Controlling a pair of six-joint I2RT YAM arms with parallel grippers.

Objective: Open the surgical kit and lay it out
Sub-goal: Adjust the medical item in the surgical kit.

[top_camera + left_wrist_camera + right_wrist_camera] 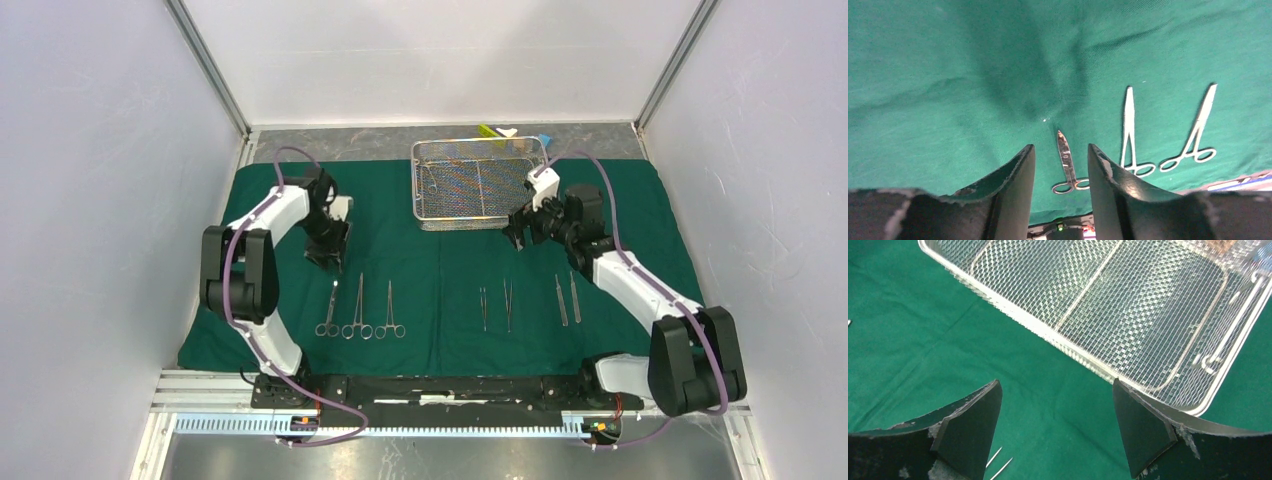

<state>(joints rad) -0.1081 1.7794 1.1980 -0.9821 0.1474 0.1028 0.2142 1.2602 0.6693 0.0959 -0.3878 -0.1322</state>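
Note:
The surgical kit's dark green cloth (440, 250) lies spread flat, with the wire-mesh tray (480, 185) at its far middle. A pair of scissors (329, 310) and two ring-handled clamps (357, 308) lie in a row at the near left. Several tweezers (508, 305) lie to the right of them. My left gripper (327, 255) hovers open just above the scissors (1066, 162), which lie free on the cloth between my fingers, beside the clamps (1129, 132). My right gripper (520, 232) stands wide open over bare cloth by the tray's (1108, 295) near rim, holding nothing.
Small yellow-green (490, 131) and blue (544, 139) blocks sit behind the tray at the cloth's far edge. Grey walls close in on both sides. Tweezer tips (998, 462) show under my right gripper's left finger.

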